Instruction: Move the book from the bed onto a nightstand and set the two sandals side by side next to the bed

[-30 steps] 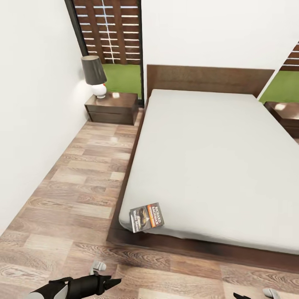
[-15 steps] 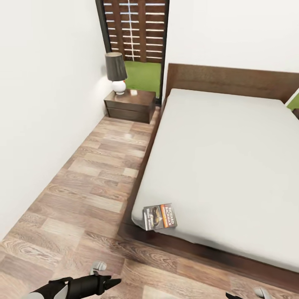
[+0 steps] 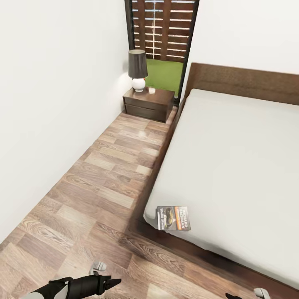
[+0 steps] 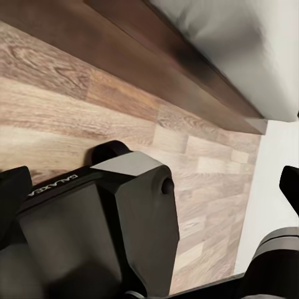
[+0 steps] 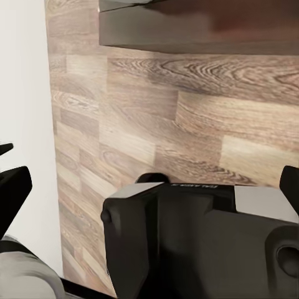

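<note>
Head view: book (image 3: 173,218) flat on the bed (image 3: 232,166) at its near corner, long axis across the frame, ahead and right of the left gripper (image 3: 109,283), the nearer arm; jaw state cannot be told.

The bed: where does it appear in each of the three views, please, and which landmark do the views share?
Head view: the bed takes up the right side, with the book on its near corner.
Left wrist view: its dark frame and grey mattress lie beyond a strip of floor.
Right wrist view: a dark brown wooden edge, probably the bed's frame, lies past the planks.
Shared landmark: the wood-plank floor beside the frame.
</note>
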Tool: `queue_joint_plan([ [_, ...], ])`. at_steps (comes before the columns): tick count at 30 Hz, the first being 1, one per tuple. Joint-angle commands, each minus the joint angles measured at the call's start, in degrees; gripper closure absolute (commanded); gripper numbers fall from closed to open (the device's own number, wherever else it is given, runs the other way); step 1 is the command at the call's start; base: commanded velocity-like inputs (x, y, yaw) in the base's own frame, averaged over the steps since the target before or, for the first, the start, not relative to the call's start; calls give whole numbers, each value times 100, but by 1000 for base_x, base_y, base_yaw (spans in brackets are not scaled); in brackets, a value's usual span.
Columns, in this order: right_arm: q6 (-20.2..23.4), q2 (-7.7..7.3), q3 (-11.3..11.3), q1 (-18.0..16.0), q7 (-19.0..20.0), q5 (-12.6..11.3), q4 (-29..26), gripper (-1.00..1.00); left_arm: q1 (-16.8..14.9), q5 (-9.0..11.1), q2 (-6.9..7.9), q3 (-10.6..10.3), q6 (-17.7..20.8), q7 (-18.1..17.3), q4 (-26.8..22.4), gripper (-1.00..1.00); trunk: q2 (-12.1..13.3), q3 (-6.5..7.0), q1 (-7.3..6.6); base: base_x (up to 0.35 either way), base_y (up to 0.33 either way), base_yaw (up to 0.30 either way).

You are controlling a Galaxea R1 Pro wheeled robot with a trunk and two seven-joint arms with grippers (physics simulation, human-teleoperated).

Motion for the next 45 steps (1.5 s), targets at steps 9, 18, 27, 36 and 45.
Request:
queue_joint_plan([
  [9, -26, 363, 57, -4, 28, 4, 21, -100, -1, 48, -4, -49, 10, -16, 0, -100, -3, -13, 0, 0, 0, 66],
  [18, -26, 496, 57, -4, 17, 455, 36, -100, -3, 48, -5, -49, 10, -16, 0, -100, -3, -14, 0, 0, 0, 1],
  [27, -33, 1144, 53, 3, -7, 466, 45, -100, -4, 48, -5, -49, 10, -16, 0, -100, -3, -14, 0, 0, 0, 0],
  [36, -43, 2135, 52, 5, -1091, 459, -7, -100, -3, 48, -6, -44, 10, -18, 0, -100, -3, -14, 0, 0, 0, 0],
  [45, -44, 2521, 9, 5, -1452, 389, -586, -100, -2, 49, -5, -40, -16, -10, 0, -100, -3, -14, 0, 0, 0, 0],
])
